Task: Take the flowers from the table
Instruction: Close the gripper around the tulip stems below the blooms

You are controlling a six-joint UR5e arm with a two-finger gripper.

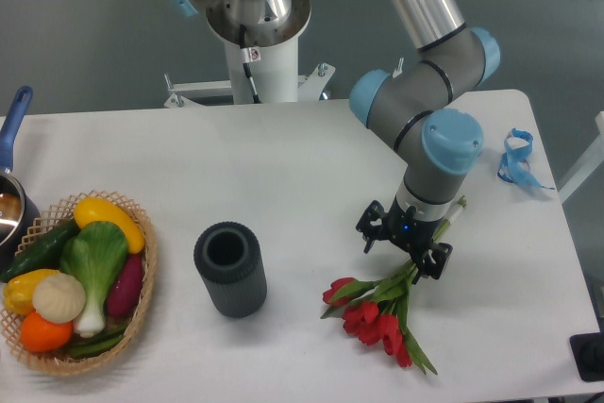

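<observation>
No writing or brand is showing anywhere. One wicker basket (142, 313) of toy vegetables is sitting at the table's (283, 167) nine o'clock, one dark ribbed cylinder (229, 269) toward six. One bunch of flowers (382, 313) is lying at five o'clock, the gripper (404, 244) straddling its stems, whether clamped I cannot tell. One blue ribbon (516, 158) is curling at three o'clock.

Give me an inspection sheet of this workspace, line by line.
Surface: white table, flat.
Job's things: flowers lying near the front edge, red heads toward the front.
Clutter: dark cylinder upright; basket of vegetables at left; pot at left edge; blue ribbon at right.
Grippers: tool low over the stems; grip cannot be told.
Cables: black cable on the arm's base.
Surroundings: grey floor.
</observation>
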